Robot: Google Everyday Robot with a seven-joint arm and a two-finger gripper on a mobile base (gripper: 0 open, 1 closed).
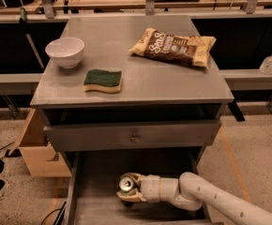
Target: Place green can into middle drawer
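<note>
We saw the gripper (128, 192) low inside the middle drawer (96, 172), which stood pulled out below the bench's front edge. Its fingers were opening around the green can (125, 183), one on either side, and the can's silver top faced up towards us. The can sat over the drawer's grey floor, roughly midway between the left and right walls and towards the front of the drawer. We could not tell whether its base touched the floor. The white arm (211, 200) reached in from the lower right, crossing the drawer's right wall.

Above the open drawer, the grey drawer front (173, 134) with its small round knob (134, 137) was closed, or very nearly so.

On the bench top (140, 86), a white bowl (64, 51) stood near the left edge, towards the back. A green and yellow sponge (103, 80) lay just in front of it and to its right, nearer the front edge. A brown chip bag (173, 47) lay towards the back right corner, well apart from both. A cardboard box (33, 146) sat on the floor at the bench's left side.
</note>
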